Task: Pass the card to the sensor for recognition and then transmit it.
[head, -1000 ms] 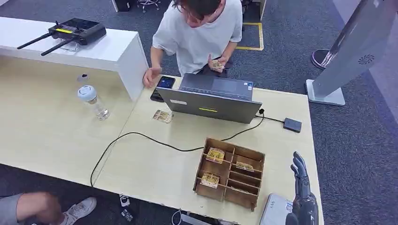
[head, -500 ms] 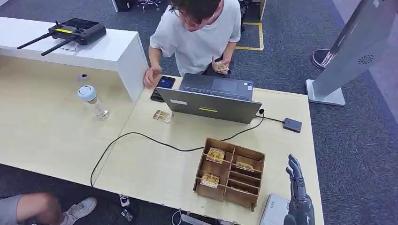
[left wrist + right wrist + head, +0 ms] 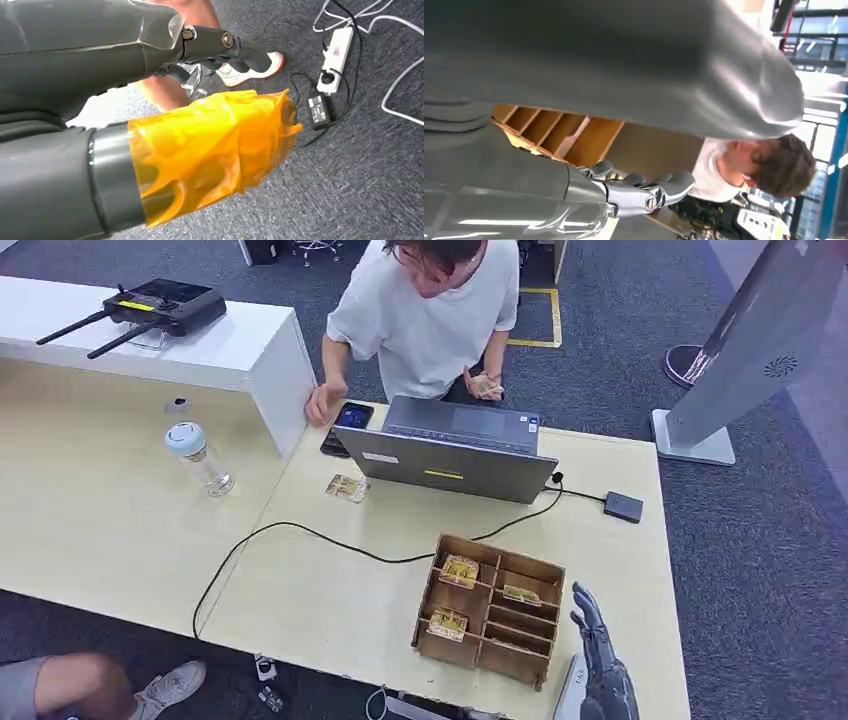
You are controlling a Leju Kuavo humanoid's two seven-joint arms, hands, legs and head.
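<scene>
Right robot hand (image 3: 600,660) empty, fingers spread, near table's (image 3: 330,590) front right corner beside tray (image 3: 490,608). Left robot hand: state unreadable. Cards (image 3: 459,570) lie in tray compartments (thin, light, stiff, probably slick); best pinched by an exposed edge. Sensor (image 3: 623,507) near right edge.

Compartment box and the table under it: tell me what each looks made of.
Compartment box: thin brown wood or fibreboard, matte, with slotted dividers and darker edges, perhaps laser-cut. Table: pale wood-look board, smooth, probably laminate; faint even grain, slight sheen.
</scene>
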